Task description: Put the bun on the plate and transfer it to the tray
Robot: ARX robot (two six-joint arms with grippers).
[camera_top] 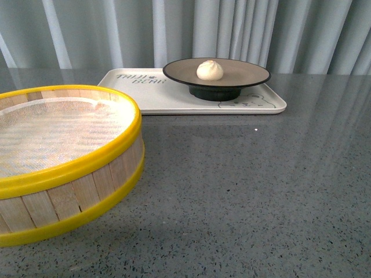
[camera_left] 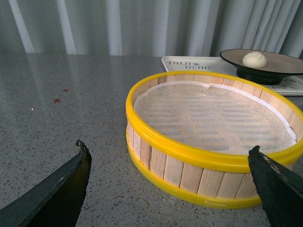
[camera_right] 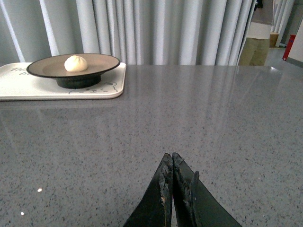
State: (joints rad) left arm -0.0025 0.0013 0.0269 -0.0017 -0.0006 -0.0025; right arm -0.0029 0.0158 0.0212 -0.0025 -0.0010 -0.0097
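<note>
The cream-white bun (camera_top: 209,70) rests in the middle of the brown, black-rimmed plate (camera_top: 243,72). The plate stands on the cream-white tray (camera_top: 162,98) at the far side of the grey table. In the left wrist view the bun (camera_left: 254,59), plate (camera_left: 284,62) and tray (camera_left: 184,64) show beyond the steamer. In the right wrist view the bun (camera_right: 75,63), plate (camera_right: 102,62) and tray (camera_right: 28,85) lie far off. My left gripper (camera_left: 169,153) is open, its fingers apart in front of the steamer, empty. My right gripper (camera_right: 172,157) is shut on nothing, low over bare table. Neither arm shows in the front view.
A yellow-rimmed bamboo steamer (camera_top: 75,168) with a white cloth liner stands at the near left, empty; it takes up the middle and right of the left wrist view (camera_left: 189,151). Grey curtains hang behind the table. A person (camera_right: 258,42) stands at the far right in the right wrist view.
</note>
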